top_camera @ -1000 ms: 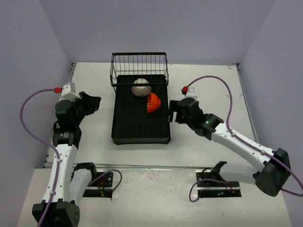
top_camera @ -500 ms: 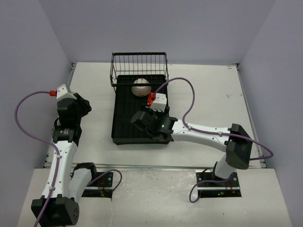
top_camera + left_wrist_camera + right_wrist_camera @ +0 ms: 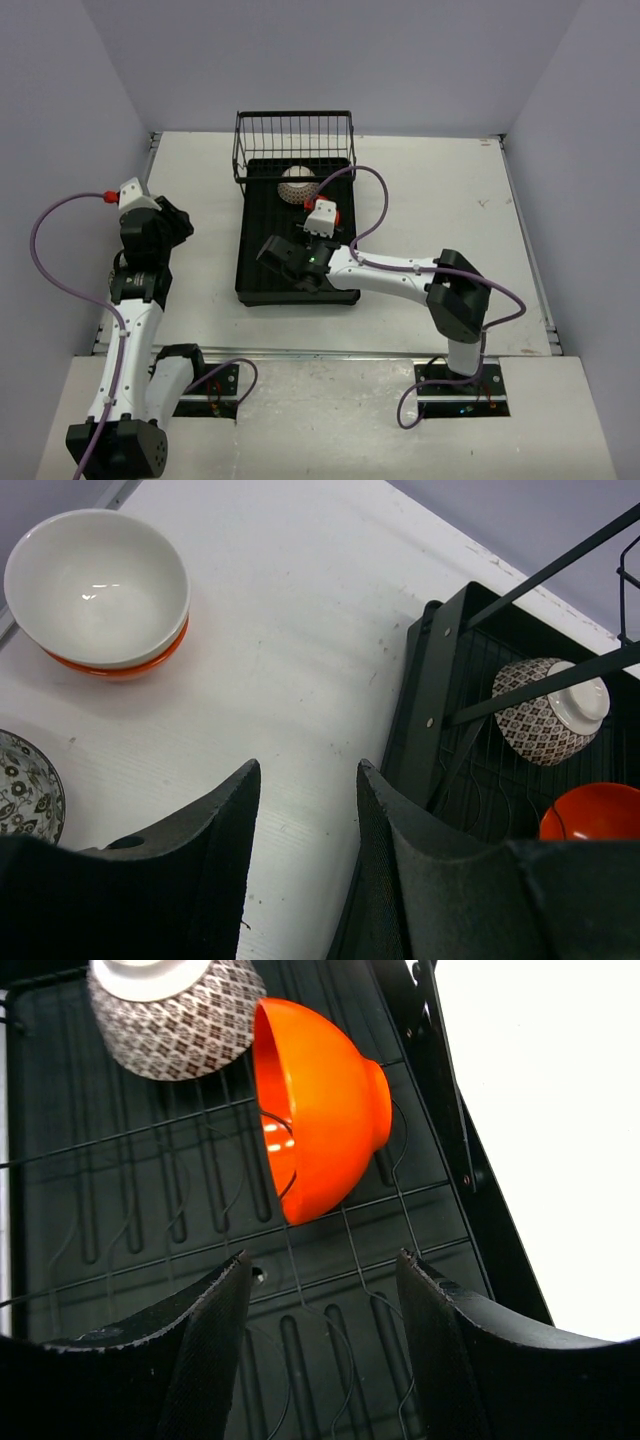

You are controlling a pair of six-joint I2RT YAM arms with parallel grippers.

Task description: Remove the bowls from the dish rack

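The black dish rack lies mid-table with its wire basket at the far end. A brown-patterned bowl lies tilted in it. In the right wrist view the patterned bowl is beside an orange bowl standing on edge on the rack floor. My right gripper is open and empty over the rack floor, just short of the orange bowl; it also shows in the top view. My left gripper is open and empty over the table left of the rack.
In the left wrist view a white bowl sits stacked on an orange one on the table at far left. A patterned bowl lies nearer. My left arm hides them in the top view. The right forearm crosses the rack's near right corner.
My right arm has swung from the right of the rack to over it, and now covers the orange bowl from above. My left gripper drew back a little to the left.
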